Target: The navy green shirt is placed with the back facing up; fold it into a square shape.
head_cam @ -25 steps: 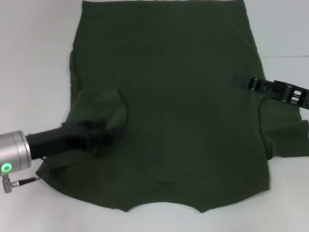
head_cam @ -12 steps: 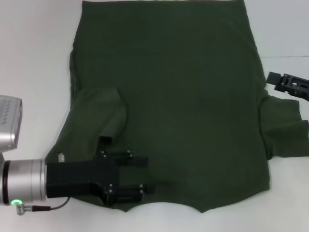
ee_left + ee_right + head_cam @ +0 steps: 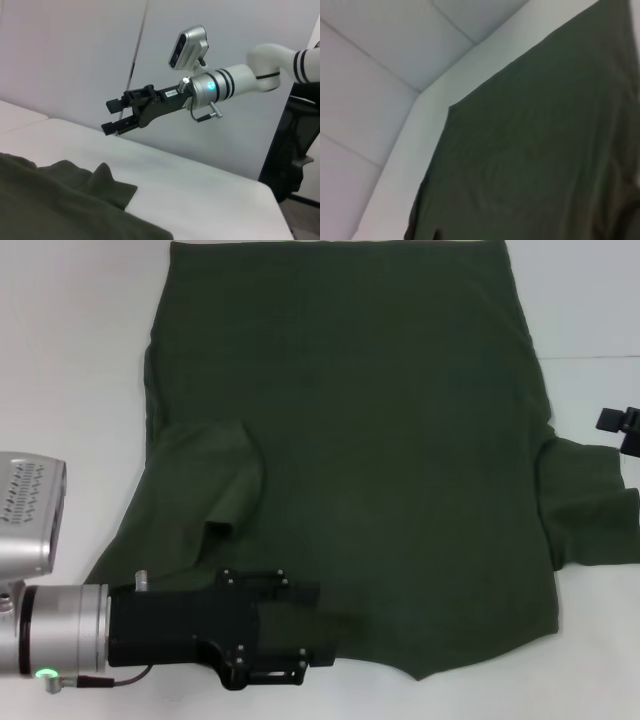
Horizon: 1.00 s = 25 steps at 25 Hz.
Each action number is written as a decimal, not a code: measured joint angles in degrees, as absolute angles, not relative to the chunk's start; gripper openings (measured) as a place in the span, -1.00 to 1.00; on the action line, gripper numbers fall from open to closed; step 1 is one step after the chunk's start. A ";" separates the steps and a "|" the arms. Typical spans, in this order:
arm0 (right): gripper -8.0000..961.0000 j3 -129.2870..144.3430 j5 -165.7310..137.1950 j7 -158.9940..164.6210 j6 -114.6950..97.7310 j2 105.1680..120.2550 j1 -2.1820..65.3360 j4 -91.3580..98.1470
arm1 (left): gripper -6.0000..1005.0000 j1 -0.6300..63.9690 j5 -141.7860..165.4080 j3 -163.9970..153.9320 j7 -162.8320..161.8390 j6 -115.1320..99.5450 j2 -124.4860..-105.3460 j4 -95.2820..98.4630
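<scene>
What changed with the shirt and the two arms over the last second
The left tool let go of the folded-in left sleeve and moved toward the robot, now over the navy green shirt by its neckline, open. The right tool withdrew from the shirt's right side off toward the table edge; it is open and above the table. The shirt's body and right sleeve lie as before.

Light was bright and even from overhead, and the white bench point(image 3: 80, 360) looked nearly washed out. The shirt point(image 3: 360, 440) read as a flat dark mass with faint folds and soft, short shadows at its edges. The right wrist view was blurred throughout; the left wrist view was sharper.
</scene>
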State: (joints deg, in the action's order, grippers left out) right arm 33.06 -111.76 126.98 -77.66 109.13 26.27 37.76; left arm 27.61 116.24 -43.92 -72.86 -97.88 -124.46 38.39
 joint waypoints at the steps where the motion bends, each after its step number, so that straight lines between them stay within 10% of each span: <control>1: 0.77 32.42 -112.24 127.53 -77.59 109.11 26.23 37.78 | 0.40 27.61 116.67 -43.98 -72.43 -97.57 -124.45 38.39; 25: 0.66 31.37 -122.05 132.96 -66.00 110.02 26.04 34.30 | 0.40 27.92 117.93 -43.78 -71.92 -95.90 -124.38 38.32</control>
State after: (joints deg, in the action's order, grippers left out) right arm 31.37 -122.05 132.96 -66.00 110.02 26.04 34.30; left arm 27.92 117.93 -43.78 -71.92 -95.90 -124.38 38.32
